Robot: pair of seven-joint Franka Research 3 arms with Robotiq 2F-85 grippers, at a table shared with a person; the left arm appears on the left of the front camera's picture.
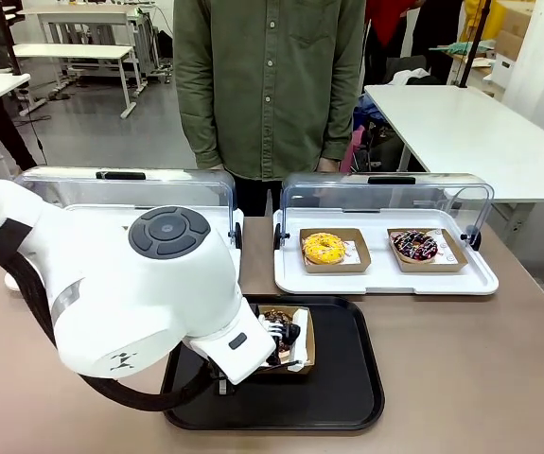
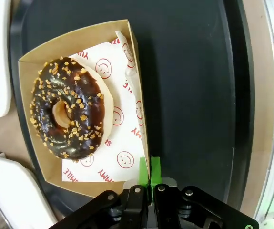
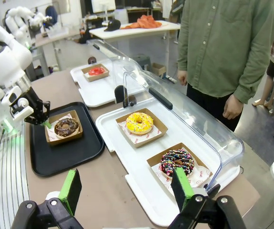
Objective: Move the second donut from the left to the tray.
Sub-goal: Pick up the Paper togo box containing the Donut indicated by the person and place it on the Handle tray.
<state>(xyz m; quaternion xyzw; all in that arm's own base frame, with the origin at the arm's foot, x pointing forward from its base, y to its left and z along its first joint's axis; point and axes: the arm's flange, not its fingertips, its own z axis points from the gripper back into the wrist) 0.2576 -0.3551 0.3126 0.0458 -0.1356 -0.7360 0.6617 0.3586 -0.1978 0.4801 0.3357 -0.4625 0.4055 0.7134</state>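
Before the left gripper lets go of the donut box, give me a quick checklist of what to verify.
1. Box over the tray: ok.
2. Box resting flat on the tray: ok.
3. Left gripper shut on the box wall: ok.
4. Donut seated in the box: ok.
5. Right gripper open and away from the tray: ok.
6. Person's hand off the table: ok.

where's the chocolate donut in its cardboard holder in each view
Front view: the chocolate donut sits lower centre, partly behind the left arm.
Left wrist view: left of centre, in its cardboard holder.
Right wrist view: middle left.
Shared landmark: the black tray under it.
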